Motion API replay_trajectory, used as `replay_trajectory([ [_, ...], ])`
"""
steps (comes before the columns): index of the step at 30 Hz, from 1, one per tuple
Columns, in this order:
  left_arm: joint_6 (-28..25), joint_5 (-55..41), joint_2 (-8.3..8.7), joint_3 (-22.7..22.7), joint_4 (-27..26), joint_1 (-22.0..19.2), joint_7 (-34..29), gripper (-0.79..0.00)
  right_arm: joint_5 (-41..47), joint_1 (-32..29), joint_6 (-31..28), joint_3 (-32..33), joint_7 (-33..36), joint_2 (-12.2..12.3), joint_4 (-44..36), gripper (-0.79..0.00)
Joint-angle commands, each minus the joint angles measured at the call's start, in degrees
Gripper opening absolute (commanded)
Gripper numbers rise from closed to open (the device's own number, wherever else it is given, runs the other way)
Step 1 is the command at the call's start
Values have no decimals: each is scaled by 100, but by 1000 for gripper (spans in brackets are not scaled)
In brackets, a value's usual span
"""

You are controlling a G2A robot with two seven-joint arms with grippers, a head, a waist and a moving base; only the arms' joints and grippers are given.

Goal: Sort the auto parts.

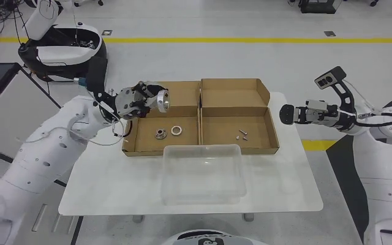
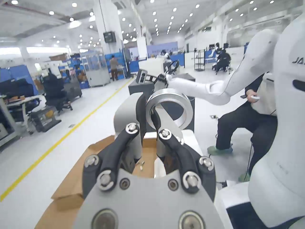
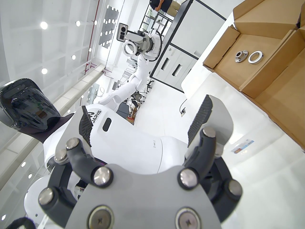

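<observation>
Closest to the robot, a clear plastic tub [image 1: 204, 184] sits on the white table [image 1: 98, 190]. Just behind the tub, two open brown cardboard boxes stand side by side.

In the left cardboard box [image 1: 139, 139] lie a small grey metal part with a round collar [image 1: 160, 132] and a thin pale metal ring [image 1: 176, 130]. They are near each other but not touching. In the right cardboard box [image 1: 223, 131] lie a few tiny metal screws [image 1: 242, 133].

Farther back, the left gripper [image 1: 153, 98] hangs above the back part of the left cardboard box. Its fingers [image 2: 141, 110] pinch the rim of a big shiny silver metal ring [image 2: 188, 110], which is up in the air and touches no box.

The right gripper [image 1: 286, 114] hangs off the right side of the table, well apart from the boxes. Its fingers [image 3: 205, 110] are spread wide and hold nothing.

The job looks well on its way. Round parts are in one box and screws are in the other. I think the big ring belongs with the round parts on the left. It is not yet set down, so that step is left to do. Every other part I can see already lies in a box.
</observation>
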Motion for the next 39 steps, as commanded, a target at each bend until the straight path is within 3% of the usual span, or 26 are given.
replay_trajectory([
  [1, 5, 129, -44, -42, -131, 130, 554, -785, 0, 0, 0, 0, 0, 0, 0, 0],
  [6, 5, 541, -118, -82, -245, 297, 1620, -785, 0, 0, 0, 0, 0, 0, 0, 0],
  [8, 5, 562, -145, -82, -329, 320, 1773, -785, 0, 0, 0, 0, 0, 0, 0, 0],
  [21, 5, 17, -340, -109, -726, 391, 1774, -785, 0, 0, 0, 0, 0, 0, 0, 0],
  [26, 5, -653, -480, -181, -1022, 443, 1774, -785, 0, 0, 0, 0, 0, 0, 0, 0],
  [32, 5, -738, -594, -137, -977, 429, 1774, -785, 0, 0, 0, 0, 0, 0, 0, 0],
  [39, 5, -372, -587, -69, -804, 390, 1773, -785, 0, 0, 0, 0, 0, 0, 0, 0],
])
